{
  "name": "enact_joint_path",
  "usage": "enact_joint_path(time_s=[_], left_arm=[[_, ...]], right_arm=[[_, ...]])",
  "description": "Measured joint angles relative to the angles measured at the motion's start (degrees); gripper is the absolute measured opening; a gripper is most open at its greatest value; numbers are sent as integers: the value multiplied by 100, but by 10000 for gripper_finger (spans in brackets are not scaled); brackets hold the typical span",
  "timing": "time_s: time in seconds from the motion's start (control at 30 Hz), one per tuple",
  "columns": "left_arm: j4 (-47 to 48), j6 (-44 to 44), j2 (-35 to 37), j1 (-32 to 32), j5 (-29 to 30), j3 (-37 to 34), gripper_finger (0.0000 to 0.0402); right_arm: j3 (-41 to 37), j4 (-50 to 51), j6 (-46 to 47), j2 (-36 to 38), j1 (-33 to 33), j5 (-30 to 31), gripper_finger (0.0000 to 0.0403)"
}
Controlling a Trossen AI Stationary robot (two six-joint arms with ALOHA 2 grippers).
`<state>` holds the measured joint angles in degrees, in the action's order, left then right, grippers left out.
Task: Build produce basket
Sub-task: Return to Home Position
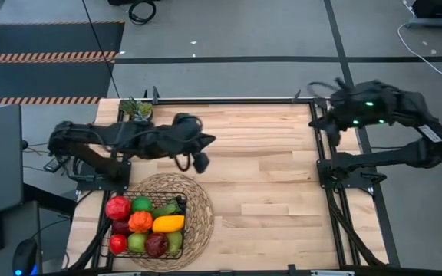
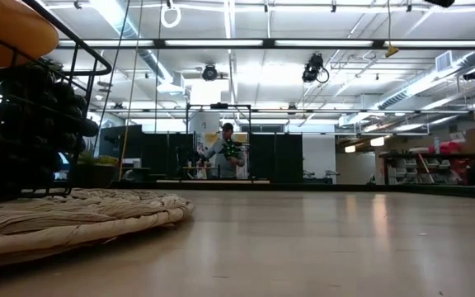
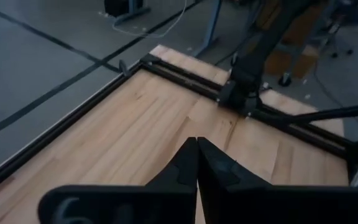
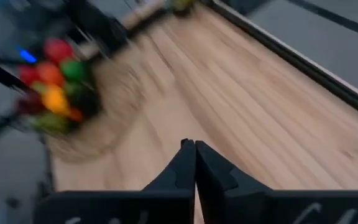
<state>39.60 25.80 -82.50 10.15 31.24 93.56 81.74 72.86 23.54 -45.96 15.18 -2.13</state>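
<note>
Your left gripper (image 1: 196, 153), fingers pressed together on nothing, hangs over bare table (image 1: 267, 192) just beyond the woven mat's (image 1: 200, 201) far edge; the right gripper (image 1: 322, 115), likewise closed and empty, is tucked at the table's right edge. Fold the left arm (image 1: 129, 140) back too low and I judge it could clip the basket (image 1: 151, 197), which sits on the mat at the near left corner, and spill the heaped produce (image 1: 146, 224). That arm stretches level from its left-side base toward the table's middle.

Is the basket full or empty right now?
Full. In the high view, produce fills the basket from side to side, with hardly any bare mesh showing.
</note>
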Motion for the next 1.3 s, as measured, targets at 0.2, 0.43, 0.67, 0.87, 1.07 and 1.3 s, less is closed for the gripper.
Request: enact_joint_path(time_s=[0.2, 0.43, 0.67, 0.87, 1.07, 1.3], left_arm=[[-1532, -136, 1488, 242, -12, -1941, 3], [-2673, 184, 3570, 230, -204, -3801, 1], [-3394, 447, 5104, 217, -247, -5228, 1], [-3977, 747, 5894, 202, -753, -6487, 1], [-5982, 1278, 6648, -28, -1253, -8082, 0], [-7315, 1777, 7140, -175, -2027, -9278, 0]], right_arm=[[-1417, -1385, 665, 884, -2, -756, 14], [-2879, -2229, 1279, 1803, 0, -423, 12], [-3872, -3267, 1541, 2888, 2, 818, 5], [-4951, -3677, 2210, 3411, 1, 18, 4], [-5893, -3738, 2643, 3491, 0, -347, 9], [-6110, -4122, 2002, 3432, 0, -75, 9]])
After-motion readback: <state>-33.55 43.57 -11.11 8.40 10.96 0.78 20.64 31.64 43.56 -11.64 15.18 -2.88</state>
